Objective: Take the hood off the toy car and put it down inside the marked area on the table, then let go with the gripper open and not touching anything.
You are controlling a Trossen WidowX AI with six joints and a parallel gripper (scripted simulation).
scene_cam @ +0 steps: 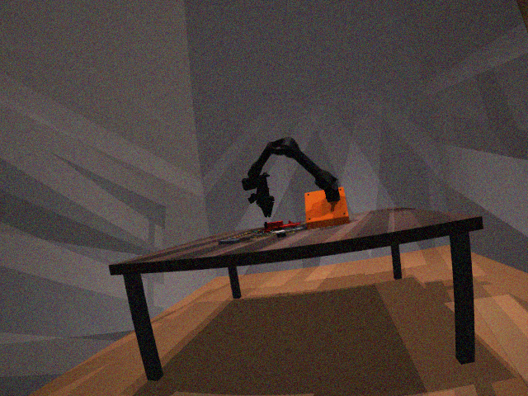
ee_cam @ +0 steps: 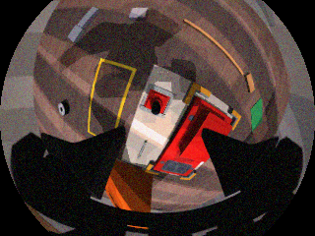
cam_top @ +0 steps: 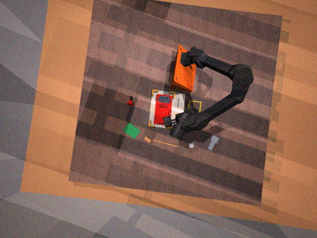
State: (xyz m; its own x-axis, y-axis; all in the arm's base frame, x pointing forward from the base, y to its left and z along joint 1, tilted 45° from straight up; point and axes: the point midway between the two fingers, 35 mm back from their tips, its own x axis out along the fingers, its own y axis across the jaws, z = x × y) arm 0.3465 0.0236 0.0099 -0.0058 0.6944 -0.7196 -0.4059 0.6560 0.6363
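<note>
The red toy car [cam_top: 164, 98] [ee_cam: 177, 167] sits on a white board between orange corner marks. Its hood seems to be the large flat red panel [cam_top: 161, 115] [ee_cam: 198, 153]; its edges are hard to make out. The marked area, a yellow outline [cam_top: 194, 101] [ee_cam: 118, 64], lies on the table beside the board, partly hidden by the arm in the top view. My gripper [scene_cam: 267, 214] [ee_cam: 164, 131] is open and empty, pointing down above the board and car. In the wrist view its right finger overlaps the car and its left finger is near the yellow outline.
A small red box with a black knob [ee_cam: 156, 105] sits on the board. The orange arm mount [cam_top: 183, 74] [scene_cam: 319, 206] stands behind. Around lie a wheel [ee_cam: 63, 108], a grey block [cam_top: 213, 142], a white cube [cam_top: 191, 145], a thin orange stick [cam_top: 165, 143] and a green block [cam_top: 132, 130].
</note>
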